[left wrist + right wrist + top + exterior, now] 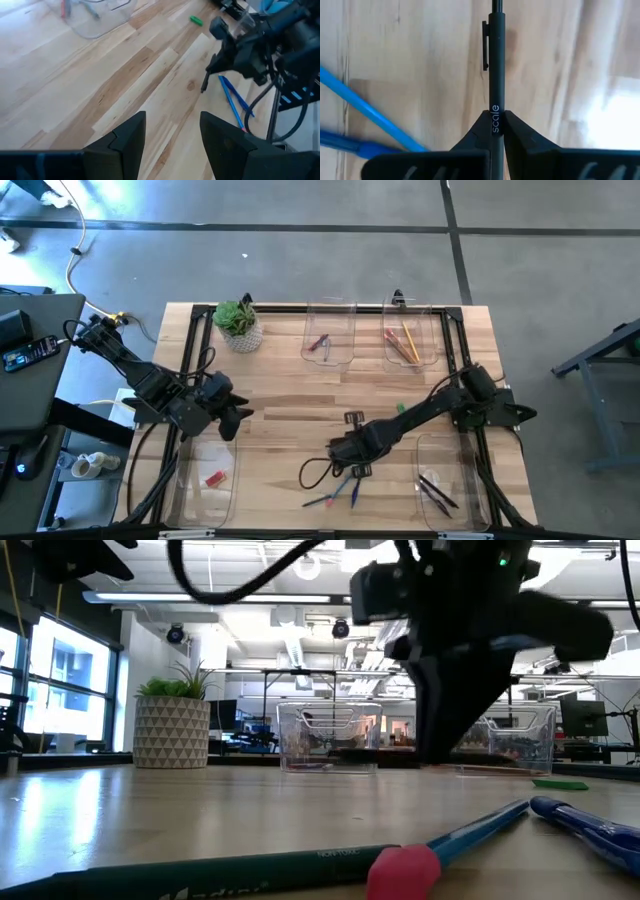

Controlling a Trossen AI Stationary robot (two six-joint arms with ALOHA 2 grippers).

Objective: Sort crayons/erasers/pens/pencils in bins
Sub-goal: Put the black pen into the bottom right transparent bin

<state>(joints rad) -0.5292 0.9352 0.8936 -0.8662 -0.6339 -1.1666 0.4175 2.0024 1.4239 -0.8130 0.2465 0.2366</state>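
Observation:
My right gripper (350,455) hangs over the near middle of the table, shut on a black pen (495,60) with a clip. Two blue pens (345,492), one with a pink end, and a dark pencil lie on the wood just near of it. A green eraser (196,20) lies farther back. My left gripper (243,415) is open and empty above the left side, beside the near left bin (205,475), which holds a red eraser. Four clear bins stand at the corners. My right gripper pinches the black pen's barrel (495,112) between its two fingertips, just below the clip. The pen runs across the fingers and sticks out on both sides of them. In the low view it is held about level, close above the wood.
A potted plant (238,325) stands at the far left. The far bins hold crayons (320,342) and pencils (403,343); the near right bin (445,480) holds dark pens. Bare wood lies between the arms in the middle.

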